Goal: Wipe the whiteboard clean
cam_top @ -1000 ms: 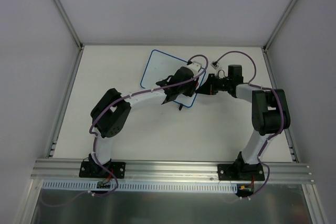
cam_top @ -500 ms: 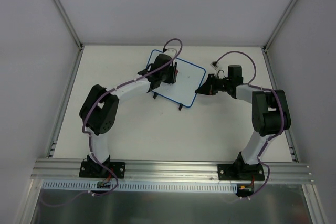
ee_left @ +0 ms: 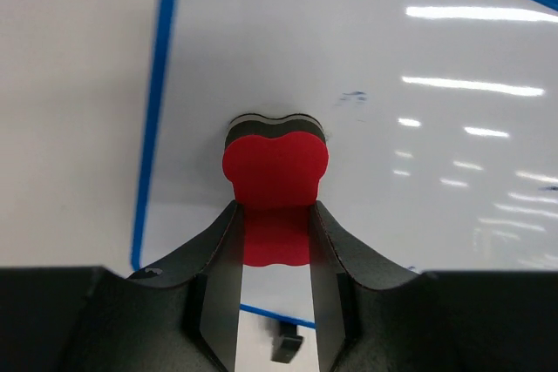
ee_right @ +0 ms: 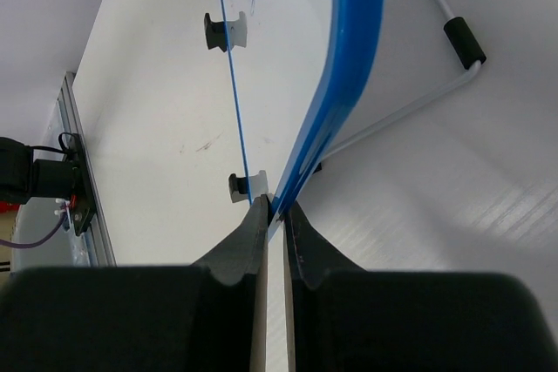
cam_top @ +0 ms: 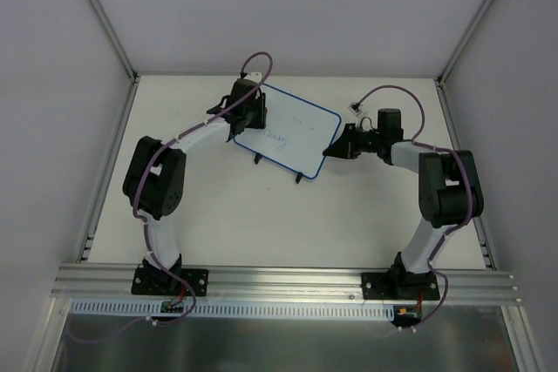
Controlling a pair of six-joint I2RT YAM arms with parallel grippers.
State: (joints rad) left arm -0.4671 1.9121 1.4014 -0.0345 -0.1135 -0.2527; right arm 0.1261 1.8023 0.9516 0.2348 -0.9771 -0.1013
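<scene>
Whiteboard (cam_top: 296,128) sits on the far middle of the table (cam_top: 261,215), face up. Its long axis runs left to right and slants toward me at the right end, and the two black feet (cam_top: 299,179) are on the near long edge. From the top camera I can read a few dark scribbles (cam_top: 277,137) near its centre, but I cannot see what either gripper has. The left wrist camera settles that. The left gripper (ee_left: 275,206) is clamped on a red eraser (ee_left: 275,172) with a dark felt underside, pressed flat on the white surface (ee_left: 392,58) just inside the blue frame's left edge, with a faint blue mark (ee_left: 353,96) just beyond it. In the overhead view that left gripper (cam_top: 247,115) is over the board's far-left corner. The right wrist camera shows the frame (ee_right: 353,58) edge-on, and the right gripper (ee_right: 275,206) has its fingers pinched together on the thin blue rim, with both feet (ee_right: 240,186) visible along the edge behind. From above, the right gripper (cam_top: 331,151) meets the board at its right short edge, near the near-right corner.
</scene>
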